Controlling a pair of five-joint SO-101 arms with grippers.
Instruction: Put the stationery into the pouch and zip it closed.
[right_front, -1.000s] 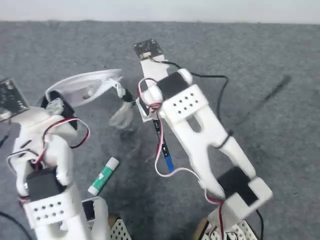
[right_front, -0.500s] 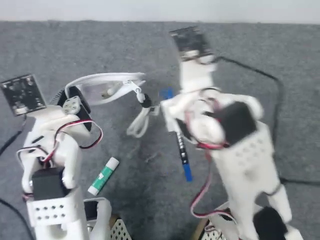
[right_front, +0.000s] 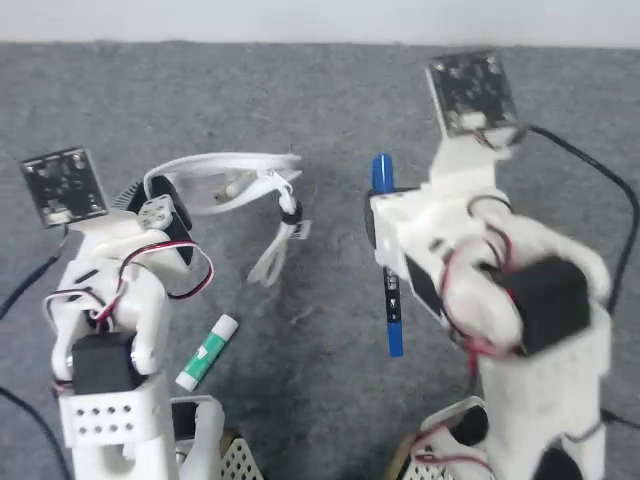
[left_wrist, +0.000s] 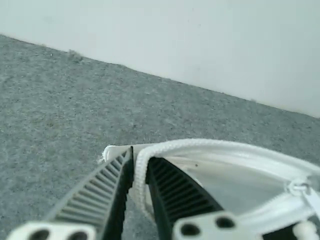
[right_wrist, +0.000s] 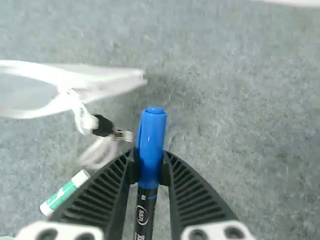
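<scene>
A clear pouch (right_front: 215, 180) with a white zip and a white cord (right_front: 275, 245) is held up at the left, its mouth open. My left gripper (left_wrist: 137, 172) is shut on the pouch's rim (left_wrist: 200, 147). My right gripper (right_wrist: 148, 167) is shut on a black pen with blue caps (right_wrist: 148, 137). In the high view the pen (right_front: 388, 270) hangs in the right gripper (right_front: 385, 235), to the right of the pouch. A white and green glue stick (right_front: 206, 352) lies on the carpet in front of the pouch, and the right wrist view shows the glue stick (right_wrist: 65, 192) too.
Grey carpet (right_front: 300, 110) covers the table up to a pale wall (left_wrist: 200, 40) at the back. Black cables (right_front: 590, 170) trail at the right. The arm bases (right_front: 220, 450) stand at the near edge.
The right arm has swung from beside the pouch to the right, lifting the pen upright. The pouch and left gripper shifted slightly right, and the cord swung with them.
</scene>
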